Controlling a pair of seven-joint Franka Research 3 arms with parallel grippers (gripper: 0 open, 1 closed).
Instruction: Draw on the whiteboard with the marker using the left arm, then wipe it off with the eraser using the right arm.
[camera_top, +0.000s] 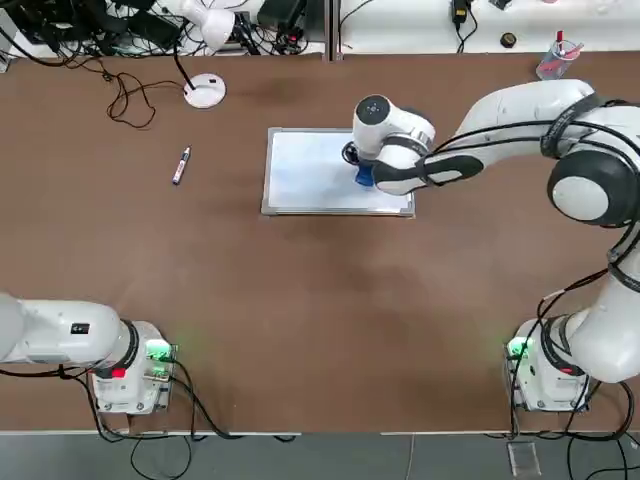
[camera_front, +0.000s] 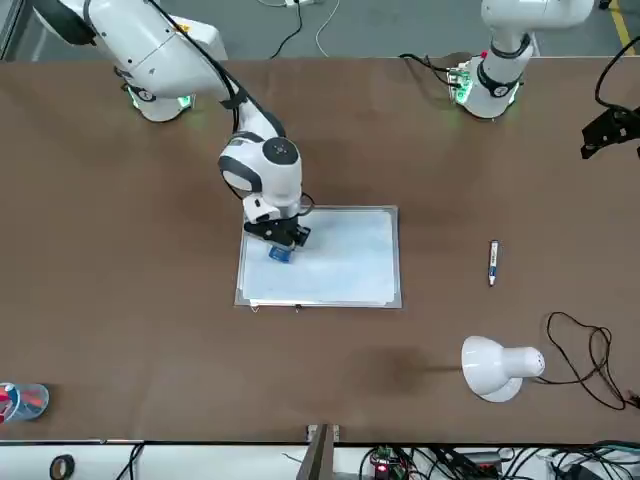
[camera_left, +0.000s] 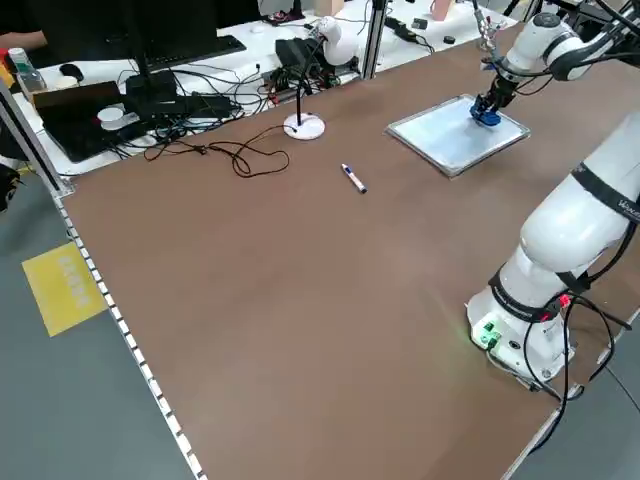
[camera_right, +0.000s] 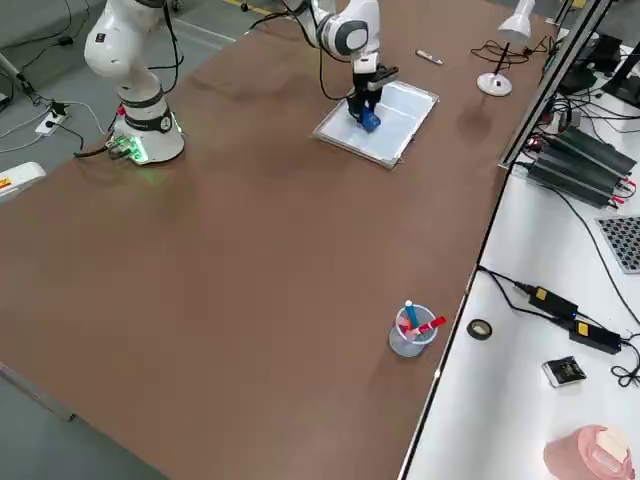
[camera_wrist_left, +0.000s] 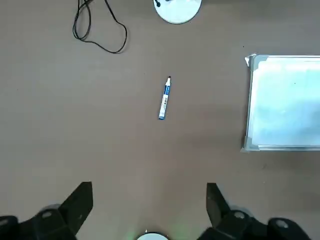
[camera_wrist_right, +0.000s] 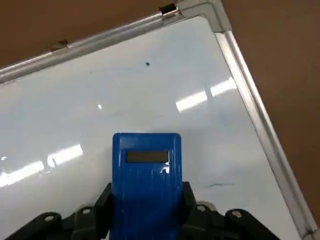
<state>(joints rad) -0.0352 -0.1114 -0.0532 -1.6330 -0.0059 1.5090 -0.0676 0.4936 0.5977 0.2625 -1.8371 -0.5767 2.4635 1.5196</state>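
In the top view, the blue eraser (camera_top: 365, 176) is held over the whiteboard (camera_top: 330, 208); the marker (camera_top: 181, 166) is left lying well apart on the table. In the left wrist view, the left gripper's (camera_wrist_left: 150, 200) jaws are parted, nothing between. In the right wrist view, the eraser is clamped by the right gripper (camera_wrist_right: 148, 205); wiping is judged in hand, and a pass over the remaining specks is called for.

glossy whiteboard (camera_wrist_right: 150, 95) framed in smooth metal

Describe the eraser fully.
The eraser is a bright blue, glossy block, seemingly plastic, with rounded corners and a dark rectangular inset near one end. It is over the whiteboard, its other end clamped between the fingers of the right end effector. Whether its underside touches the board, I cannot tell.
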